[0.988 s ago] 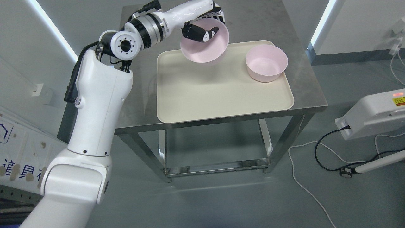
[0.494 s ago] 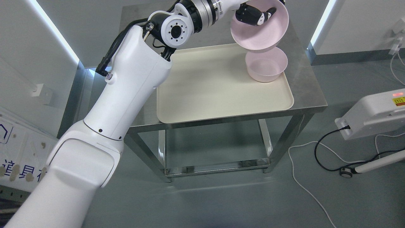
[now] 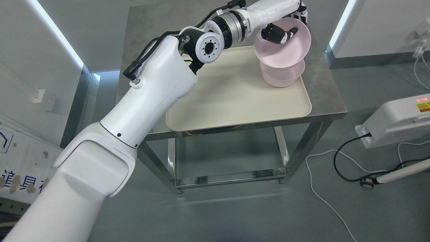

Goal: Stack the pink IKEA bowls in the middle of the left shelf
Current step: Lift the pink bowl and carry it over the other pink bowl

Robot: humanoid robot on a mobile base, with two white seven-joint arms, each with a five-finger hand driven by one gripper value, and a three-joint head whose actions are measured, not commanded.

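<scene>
The left arm (image 3: 111,144) rises from the near left corner and reaches diagonally over the steel tabletop (image 3: 322,97) toward its far right part. A cream tray (image 3: 231,97) lies on the tabletop, its near edge close to the tabletop's near edge. In the tray's far right corner sits a pink bowl (image 3: 284,77), upright. Directly above it, the left hand (image 3: 284,28) holds a second pink bowl (image 3: 280,52) by its far rim, dark thumb inside the bowl and the other fingers behind the wall. This upper bowl is tilted, its opening facing the camera, and its bottom overlaps the lower bowl's mouth; whether the two touch cannot be told. On the floor at right lie cables (image 3: 339,161) beside a white device (image 3: 396,121).
</scene>
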